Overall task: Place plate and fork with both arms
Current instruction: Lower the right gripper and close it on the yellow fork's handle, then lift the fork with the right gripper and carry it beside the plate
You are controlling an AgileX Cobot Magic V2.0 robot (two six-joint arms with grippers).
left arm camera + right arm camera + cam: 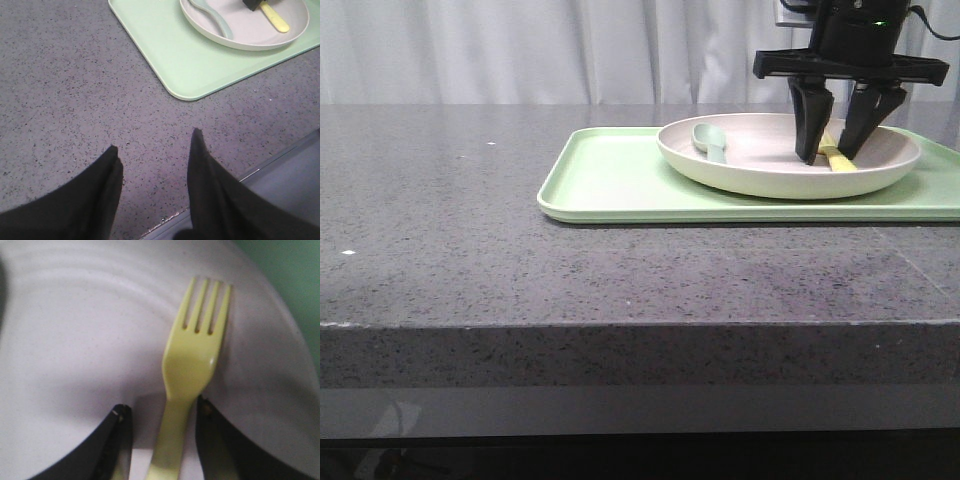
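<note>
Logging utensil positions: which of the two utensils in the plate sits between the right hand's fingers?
The pale-yellow fork, its handle between the right hand fingers. The grey-green spoon lies apart at the plate's other side.

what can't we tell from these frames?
- Right tool grip on the fork: in the right wrist view the fingers flank the handle, but contact is unclear and the handle end is cut off.
- Fork tines: hidden by the fingers in the front view.
- Spoon bowl: cut off in the left wrist view.
- Tray right end: out of frame in the front view.
</note>
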